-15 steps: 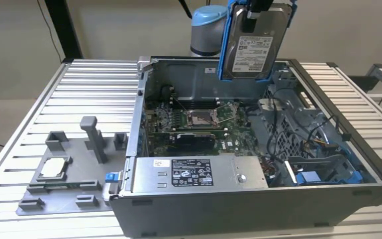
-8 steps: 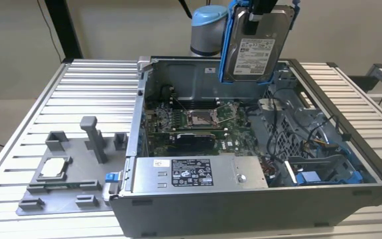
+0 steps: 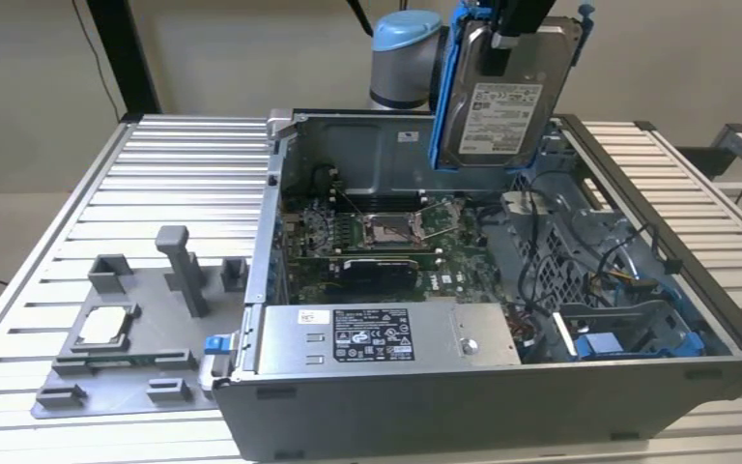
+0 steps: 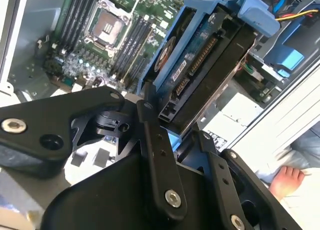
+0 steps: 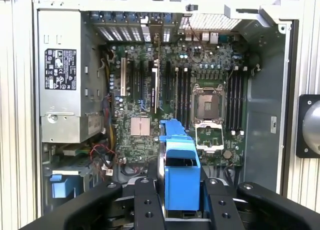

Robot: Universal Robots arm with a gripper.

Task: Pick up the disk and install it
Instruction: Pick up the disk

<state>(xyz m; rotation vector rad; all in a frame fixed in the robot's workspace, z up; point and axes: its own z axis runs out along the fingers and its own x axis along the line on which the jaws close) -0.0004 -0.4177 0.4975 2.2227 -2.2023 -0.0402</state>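
Disk (image 3: 506, 101) is being held upright in the upper right of the exterior view, clear above the open PC case (image 3: 719, 319), w/ its white label being turned to the camera and its blue frame being shown along both edges. Gripper (image 3: 516, 37) is being seen clamped on the disk's top end. In the second wrist view, black fingers (image 4: 150, 132) are being pressed against either side of the disk, connector edge being shown. Below, inside the case, the motherboard (image 3: 345, 232) w/ CPU socket (image 3: 390, 227) is being shown, the PSU (image 3: 371, 333) at the near wall, a blue drive bay (image 3: 616, 343) lower right. At the exterior view's left, a grey fixture tray (image 3: 152, 362) w/ a square chip (image 3: 103, 324) is being carried on the slatted table (image 3: 190, 155). A person's hand (image 4: 287, 181) is being glimpsed beyond the case wall.
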